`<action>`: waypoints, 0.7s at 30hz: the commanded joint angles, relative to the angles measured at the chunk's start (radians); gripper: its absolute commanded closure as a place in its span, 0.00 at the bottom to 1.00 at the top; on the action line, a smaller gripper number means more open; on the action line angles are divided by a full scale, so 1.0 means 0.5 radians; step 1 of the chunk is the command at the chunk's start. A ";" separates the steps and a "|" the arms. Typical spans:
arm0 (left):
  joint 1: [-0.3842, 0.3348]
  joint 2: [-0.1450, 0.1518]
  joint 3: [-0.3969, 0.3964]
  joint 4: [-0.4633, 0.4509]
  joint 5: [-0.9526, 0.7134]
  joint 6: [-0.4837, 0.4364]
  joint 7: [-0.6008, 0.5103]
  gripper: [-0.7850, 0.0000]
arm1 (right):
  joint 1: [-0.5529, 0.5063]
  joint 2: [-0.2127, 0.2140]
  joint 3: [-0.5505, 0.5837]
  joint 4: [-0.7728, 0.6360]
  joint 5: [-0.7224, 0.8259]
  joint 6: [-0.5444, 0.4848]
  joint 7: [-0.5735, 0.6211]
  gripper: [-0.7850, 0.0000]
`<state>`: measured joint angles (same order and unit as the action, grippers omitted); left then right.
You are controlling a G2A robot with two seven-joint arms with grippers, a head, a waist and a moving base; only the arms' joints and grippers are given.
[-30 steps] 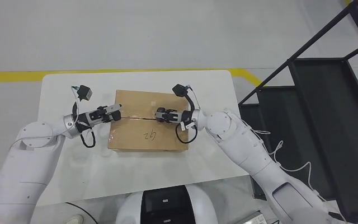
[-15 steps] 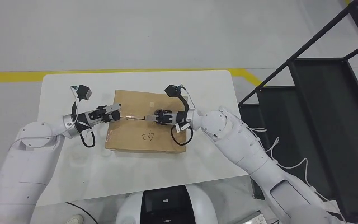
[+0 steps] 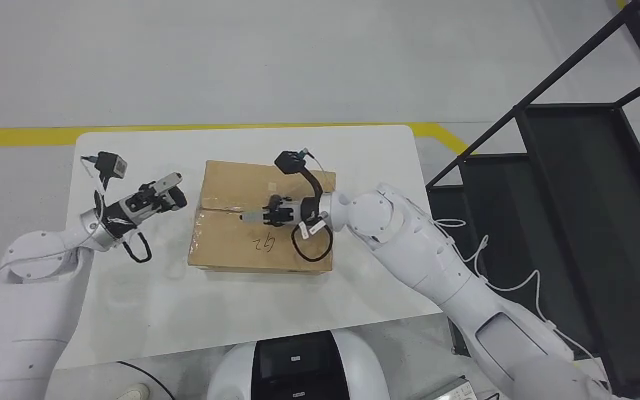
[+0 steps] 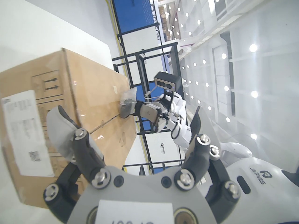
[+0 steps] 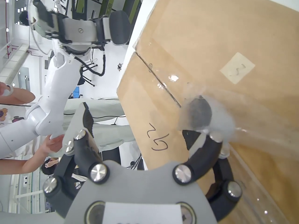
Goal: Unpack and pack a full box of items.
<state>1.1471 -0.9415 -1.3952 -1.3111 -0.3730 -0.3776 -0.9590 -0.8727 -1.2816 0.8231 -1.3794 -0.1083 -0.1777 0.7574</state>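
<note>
A closed brown cardboard box (image 3: 230, 245) lies in the middle of the white table (image 3: 120, 300), with a handwritten mark on its top and a white label (image 4: 25, 131) on one side. My right gripper (image 3: 266, 212) rests on the box top at the centre seam (image 5: 154, 73). Its fingers stand apart, and clear packing tape (image 5: 233, 115) lifted off the seam clings around one fingertip (image 5: 198, 113). My left gripper (image 3: 172, 193) hovers open over the table just left of the box, holding nothing. The box (image 4: 98, 89) lies just ahead of its fingers (image 4: 63, 122).
Black metal stairs (image 3: 560, 190) stand right of the table. A yellow floor line (image 3: 40, 135) runs behind it. There is bare table in front of the box and to its left.
My right gripper slid left along the seam, dragging tape with it. My left gripper pulled back off the box's left edge and stayed open. The box shifted slightly left.
</note>
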 commanded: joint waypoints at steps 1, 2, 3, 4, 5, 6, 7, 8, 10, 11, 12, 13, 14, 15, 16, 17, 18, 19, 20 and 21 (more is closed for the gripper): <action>-0.012 -0.007 0.036 0.016 0.065 0.045 0.059 0.00 | -0.008 -0.002 0.006 -0.004 0.036 0.028 0.021 0.00; -0.026 -0.010 0.055 0.035 0.118 0.056 0.097 0.00 | -0.010 -0.001 0.007 -0.010 0.023 0.014 0.019 0.00; -0.039 -0.015 0.080 0.054 0.163 0.070 0.135 0.00 | -0.017 0.000 0.008 0.000 0.008 0.016 0.020 0.00; -0.054 -0.022 0.107 0.067 0.179 0.075 0.158 0.00 | -0.017 0.001 0.010 0.005 -0.001 0.017 0.027 0.00; -0.067 -0.029 0.131 0.084 0.163 0.080 0.158 0.00 | -0.018 0.001 0.013 0.010 -0.004 0.013 0.029 0.00; -0.083 -0.035 0.150 0.105 0.151 0.080 0.154 0.00 | -0.019 0.002 0.018 0.016 -0.006 0.011 0.031 0.00; -0.101 -0.040 0.169 0.129 0.149 0.080 0.145 0.00 | -0.020 0.003 0.022 0.013 -0.013 0.007 0.036 0.00; -0.120 -0.045 0.189 0.150 0.142 0.082 0.130 0.00 | -0.020 0.004 0.027 0.001 -0.014 -0.004 0.048 0.00; -0.158 -0.057 0.235 0.183 0.125 0.078 0.082 0.00 | -0.032 0.012 0.045 -0.028 -0.021 -0.042 0.078 0.00; -0.177 -0.062 0.255 0.199 0.106 0.075 0.052 0.00 | -0.042 0.017 0.060 -0.040 -0.027 -0.056 0.087 0.00; -0.195 -0.067 0.269 0.216 0.097 0.070 0.037 0.00 | -0.052 0.024 0.076 -0.059 -0.041 -0.074 0.097 0.00; -0.211 -0.071 0.283 0.229 0.088 0.062 0.023 0.00 | -0.067 0.031 0.093 -0.084 -0.053 -0.099 0.105 0.00; -0.222 -0.076 0.294 0.243 0.064 0.057 0.007 0.00 | -0.086 0.038 0.112 -0.112 -0.052 -0.122 0.119 0.00; -0.234 -0.080 0.302 0.257 0.048 0.051 -0.007 0.00 | -0.106 0.046 0.131 -0.145 -0.047 -0.141 0.141 0.00; -0.246 -0.083 0.310 0.270 0.034 0.052 -0.022 0.00 | -0.128 0.055 0.152 -0.182 -0.037 -0.161 0.170 0.00; -0.257 -0.087 0.319 0.281 0.013 0.052 -0.039 0.00 | -0.152 0.064 0.179 -0.214 -0.025 -0.166 0.194 0.00; -0.268 -0.091 0.330 0.292 -0.011 0.054 -0.066 0.00 | -0.176 0.075 0.209 -0.244 -0.021 -0.164 0.211 0.00; -0.282 -0.095 0.340 0.305 -0.029 0.054 -0.086 0.00 | -0.204 0.085 0.243 -0.274 -0.014 -0.158 0.217 0.00; -0.296 -0.100 0.353 0.318 -0.033 0.054 -0.098 0.00 | -0.237 0.095 0.276 -0.305 -0.002 -0.152 0.223 0.00; -0.311 -0.106 0.371 0.325 -0.046 0.056 -0.117 0.00 | -0.266 0.105 0.308 -0.334 0.002 -0.144 0.237 0.00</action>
<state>0.9999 -0.9913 -1.2195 -1.1538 -0.3905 -0.3505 -1.0078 -0.9888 -1.2344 0.9581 -1.5305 -0.1103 -0.2542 0.8703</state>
